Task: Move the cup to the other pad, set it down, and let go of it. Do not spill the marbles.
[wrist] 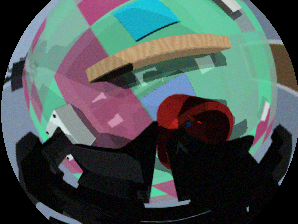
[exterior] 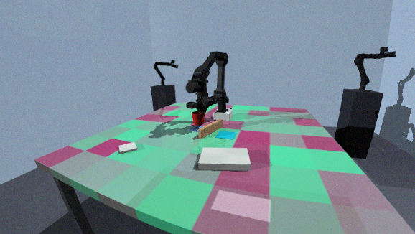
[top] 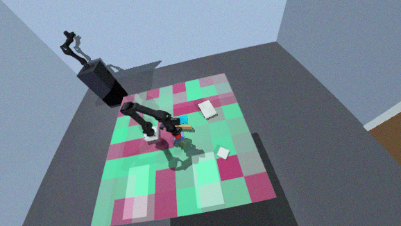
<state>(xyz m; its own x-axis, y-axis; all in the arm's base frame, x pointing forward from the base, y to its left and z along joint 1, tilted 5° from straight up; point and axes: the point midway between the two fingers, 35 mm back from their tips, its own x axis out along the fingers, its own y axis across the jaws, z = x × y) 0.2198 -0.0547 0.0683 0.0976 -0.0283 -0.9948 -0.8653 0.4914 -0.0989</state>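
Observation:
A red cup (top: 177, 136) (exterior: 197, 118) (wrist: 200, 121) stands on or just above a dark blue pad (exterior: 194, 128) (wrist: 168, 98). I cannot tell if it still touches the pad. My gripper (top: 175, 131) (exterior: 200, 108) (wrist: 159, 124) comes down from above and is shut on the cup's rim at one side. A small blue marble shows inside the cup in the wrist view. The other pad (top: 183, 119) (exterior: 226, 135) (wrist: 145, 16) is bright cyan and lies beyond a wooden bar (top: 186, 127) (exterior: 210, 128) (wrist: 160, 56) that stands on its edge between the two pads.
A large white slab (top: 208, 109) (exterior: 224, 158) lies past the cyan pad. A small white block (top: 223, 152) (exterior: 127, 147) lies off to the side. The arm's white base (top: 151, 137) (exterior: 222, 115) stands close to the cup. Black camera stands are beside the table.

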